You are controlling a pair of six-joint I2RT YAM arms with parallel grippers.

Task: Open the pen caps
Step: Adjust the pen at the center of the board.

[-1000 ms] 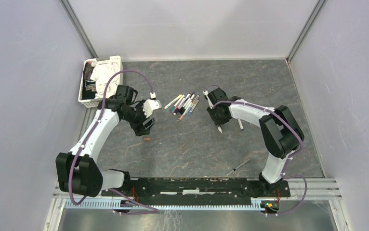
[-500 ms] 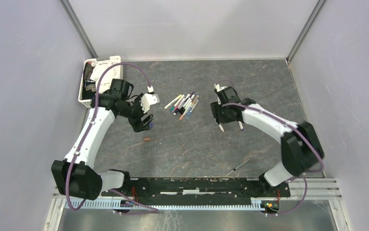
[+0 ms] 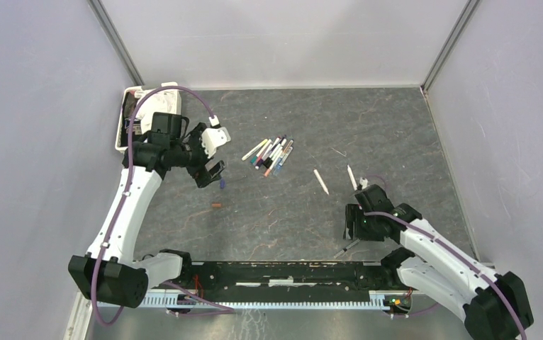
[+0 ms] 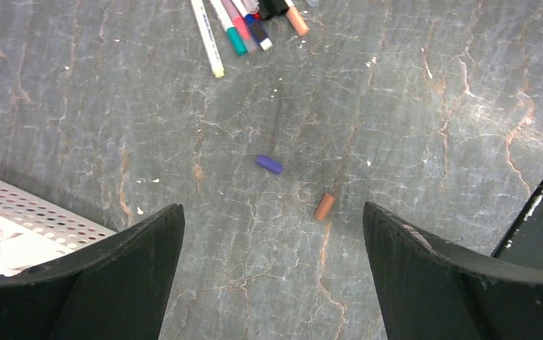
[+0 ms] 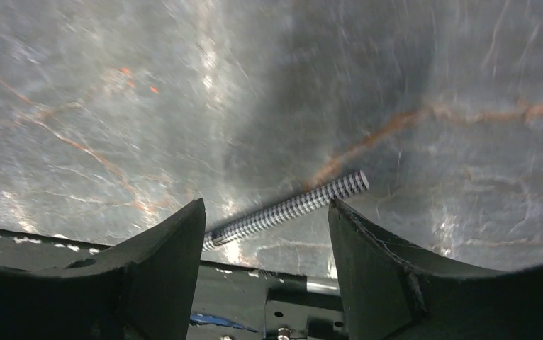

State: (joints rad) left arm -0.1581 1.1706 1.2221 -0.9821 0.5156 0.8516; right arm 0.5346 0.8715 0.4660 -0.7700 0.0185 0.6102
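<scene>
Hanging over the table (image 3: 276, 212), the left gripper (image 3: 215, 177) has its two matt black, wedge-shaped fingers (image 4: 113, 283) spread wide with nothing between them. On the stone-look top below it, dark grey with rusty veins and pale flecks, lie two loose pen caps. One is a purple cap (image 4: 269, 164), a short smooth cylinder, and near it is an orange-brown cap (image 4: 324, 206) of the same stubby shape. In the top view they sit just beside the left fingers, well left of centre. Further back is a fanned cluster of pens (image 3: 270, 154), slim white barrels with caps on: a teal cap (image 4: 237, 42) and an orange cap (image 4: 298, 20) show clearly. One white barrel (image 4: 207, 39) carries faint dark print too small to read. A white plastic basket (image 4: 35, 212) with a perforated wall stands at the far left corner, with crumpled cloth inside.

Two bare white pens (image 3: 320, 181) lie apart, right of the cluster. The right gripper (image 3: 351, 225) sits low near the front rail (image 3: 283, 273), its black fingers (image 5: 162, 269) parted and clamping nothing. On the table under them lies a thin rod-like pen (image 5: 290, 207) with a fine black-and-white check pattern, one end running behind the left-hand finger in the blurred wrist view
</scene>
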